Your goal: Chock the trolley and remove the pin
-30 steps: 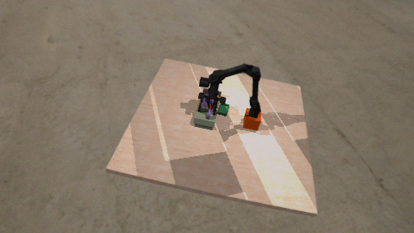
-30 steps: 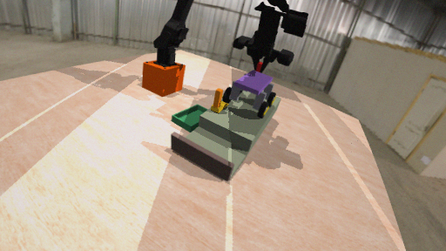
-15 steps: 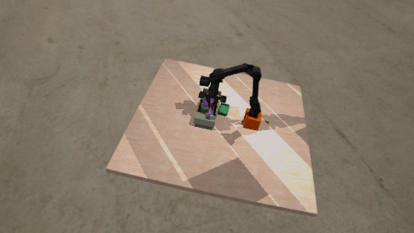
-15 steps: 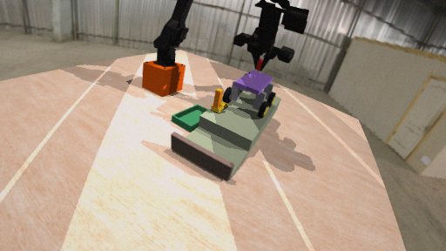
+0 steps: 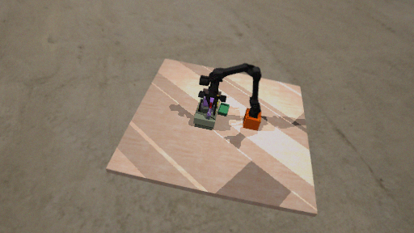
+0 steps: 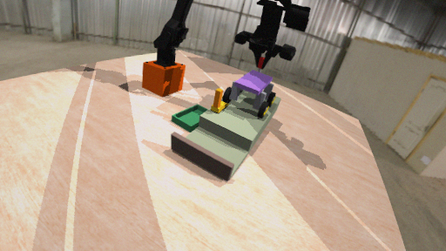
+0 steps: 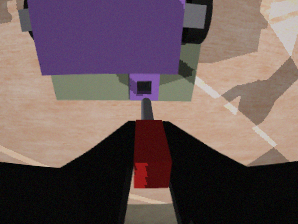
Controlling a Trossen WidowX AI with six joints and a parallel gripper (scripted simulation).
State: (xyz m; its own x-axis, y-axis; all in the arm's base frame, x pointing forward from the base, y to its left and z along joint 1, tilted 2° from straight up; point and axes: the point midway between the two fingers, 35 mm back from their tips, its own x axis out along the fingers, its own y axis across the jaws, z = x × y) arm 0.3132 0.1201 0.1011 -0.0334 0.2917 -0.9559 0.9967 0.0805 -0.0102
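Pin extraction from trolley

The gripper [image 7: 152, 163] is clamped on the pin [image 7: 150, 152]; withdrawal is best kept in line with the trolley [image 7: 107, 16] socket, without side load.

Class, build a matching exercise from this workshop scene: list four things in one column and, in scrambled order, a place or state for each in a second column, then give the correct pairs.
Column 1
1. stop pin
2. yellow chock
3. green tray
4. trolley

Column 2
A. lies beside the ramp, nothing in it
B. clamped between the fingers of the gripper
C. stands on the ramp near a trolley wheel
D. stands on the ramp, purple deck up

Pairs: 1-B, 2-C, 3-A, 4-D
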